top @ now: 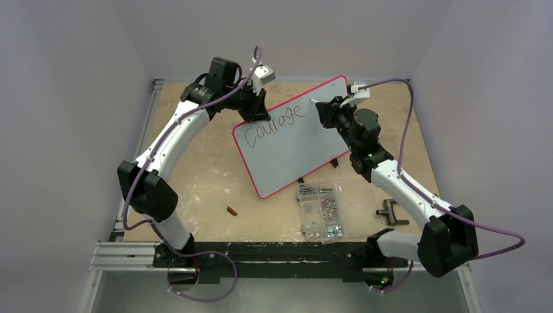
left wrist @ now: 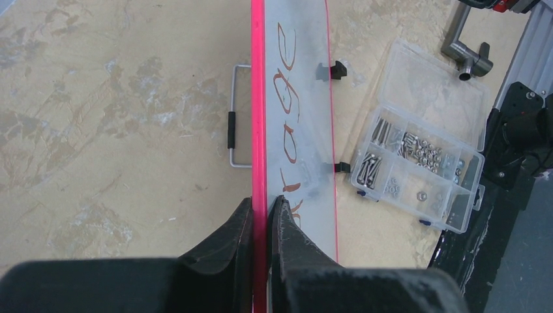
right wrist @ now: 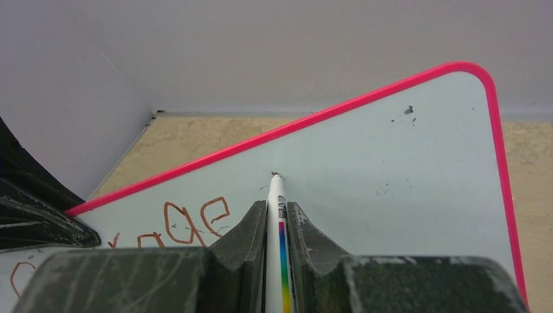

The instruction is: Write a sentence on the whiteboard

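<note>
Mid-table, the whiteboard (top: 297, 156) sits at an angle. The left gripper (left wrist: 264, 207) is pressed together on its pink rim at the far-left edge, beside the sentence (top: 270, 127), so far "Courage". The right gripper (right wrist: 269, 215) pinches a marker (right wrist: 276, 189), its tip at the bare board just right of the last letter.

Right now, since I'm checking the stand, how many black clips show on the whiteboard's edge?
2. Both are on the whiteboard edge nearest the screw box: one clip towards its near corner, a second clip farther right. Others may be hidden.
</note>
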Robot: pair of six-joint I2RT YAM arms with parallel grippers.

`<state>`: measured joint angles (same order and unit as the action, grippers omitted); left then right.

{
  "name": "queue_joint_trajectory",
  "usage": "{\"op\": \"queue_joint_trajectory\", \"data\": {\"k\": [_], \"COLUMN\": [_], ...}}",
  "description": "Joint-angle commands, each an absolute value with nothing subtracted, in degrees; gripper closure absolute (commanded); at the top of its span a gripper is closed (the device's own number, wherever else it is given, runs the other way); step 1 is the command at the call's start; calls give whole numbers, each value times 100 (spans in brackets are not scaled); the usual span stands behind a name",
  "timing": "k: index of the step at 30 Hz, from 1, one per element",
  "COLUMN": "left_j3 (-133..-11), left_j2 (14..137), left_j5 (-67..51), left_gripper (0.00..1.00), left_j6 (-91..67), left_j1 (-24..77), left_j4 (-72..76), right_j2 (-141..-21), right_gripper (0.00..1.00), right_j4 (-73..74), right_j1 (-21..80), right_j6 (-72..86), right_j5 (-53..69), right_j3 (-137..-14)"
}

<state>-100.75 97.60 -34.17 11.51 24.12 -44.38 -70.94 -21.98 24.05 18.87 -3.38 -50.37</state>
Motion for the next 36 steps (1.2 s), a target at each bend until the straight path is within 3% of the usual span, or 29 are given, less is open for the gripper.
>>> {"op": "queue_joint_trajectory", "data": {"k": [1,36], "left_j3": [-10108,-10122], "left_j2": [9863,9765], "left_j5": [-3041,-2952], "left_gripper": [100,100], "left_j6": [1609,1582], "left_j1": [2486,2522], "left_j4": [-4867,-4922], "right_j2": [-7058,-6901], "right_gripper": [100,100], "right_j4": [-2410,-2397], "right_j1": [2381,2184], "right_j6": [1664,1915], "right_j5": [-535,-114], "right_j3": [-5300,-5412]}}
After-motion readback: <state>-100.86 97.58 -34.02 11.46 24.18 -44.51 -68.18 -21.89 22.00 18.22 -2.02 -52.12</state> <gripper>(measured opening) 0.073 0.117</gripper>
